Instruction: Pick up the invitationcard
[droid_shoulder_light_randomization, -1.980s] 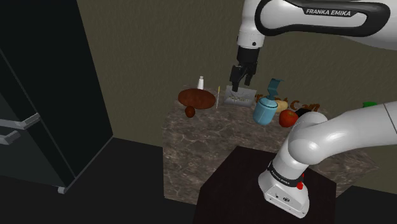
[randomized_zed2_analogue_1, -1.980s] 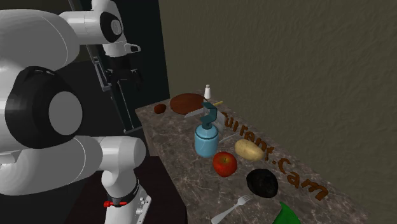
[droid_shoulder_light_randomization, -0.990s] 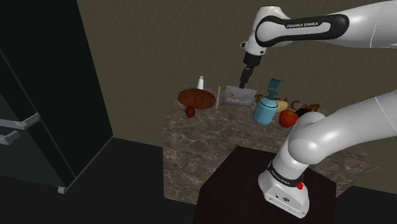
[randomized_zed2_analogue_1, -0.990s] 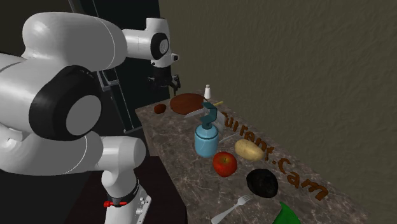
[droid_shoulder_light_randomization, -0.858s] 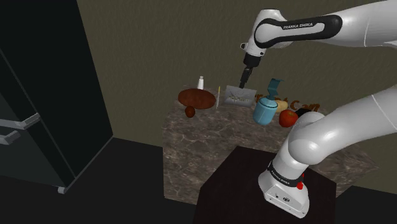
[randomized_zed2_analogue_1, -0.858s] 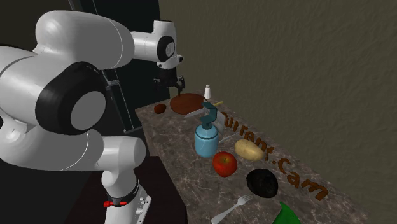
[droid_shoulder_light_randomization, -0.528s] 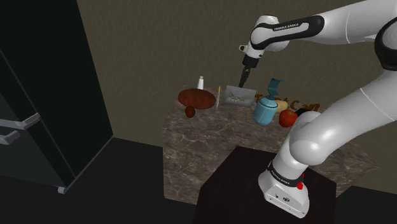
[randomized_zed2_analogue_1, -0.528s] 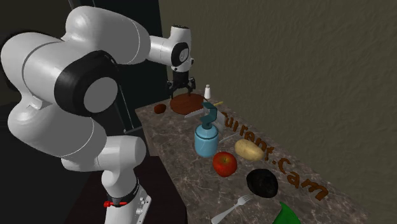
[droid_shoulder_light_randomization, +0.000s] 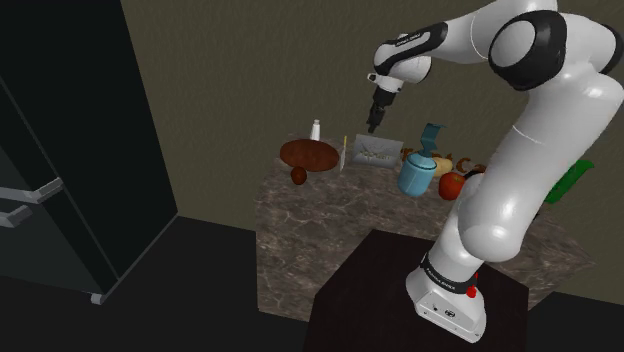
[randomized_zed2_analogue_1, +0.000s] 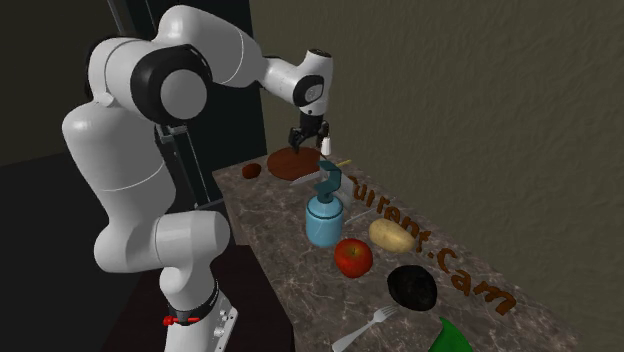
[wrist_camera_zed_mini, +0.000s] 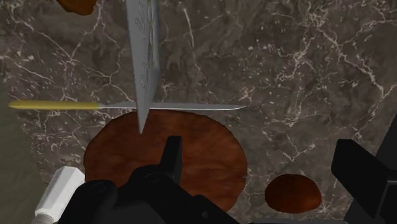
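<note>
The hand (droid_shoulder_light_randomization: 373, 120) is held above the far end of the dark marbled tabletop (droid_shoulder_light_randomization: 330, 205), close to the wall (droid_shoulder_light_randomization: 250, 80); in the wrist view its two black fingers (wrist_camera_zed_mini: 172, 158) are seen standing well apart, so the hand (wrist_camera_zed_mini: 257, 153) is open and nothing is gripped. The invitation card (droid_shoulder_light_randomization: 377, 150) is seen as a pale grey sheet set upright on its edge by the wall, between a brown plate (droid_shoulder_light_randomization: 308, 152) and a blue pump bottle (droid_shoulder_light_randomization: 417, 170); from the wrist view the invitation card (wrist_camera_zed_mini: 145, 57) is shown edge-on as a thin grey wedge, apart from both fingers. A knife (wrist_camera_zed_mini: 127, 105) with a yellow handle is laid across the card's foot, at the plate's rim (wrist_camera_zed_mini: 165, 156). A white shaker (droid_shoulder_light_randomization: 315, 129) is placed behind the plate; a small brown lump (droid_shoulder_light_randomization: 298, 174) is set just beside it. A red apple (droid_shoulder_light_randomization: 453, 185) is found next to the bottle.
</note>
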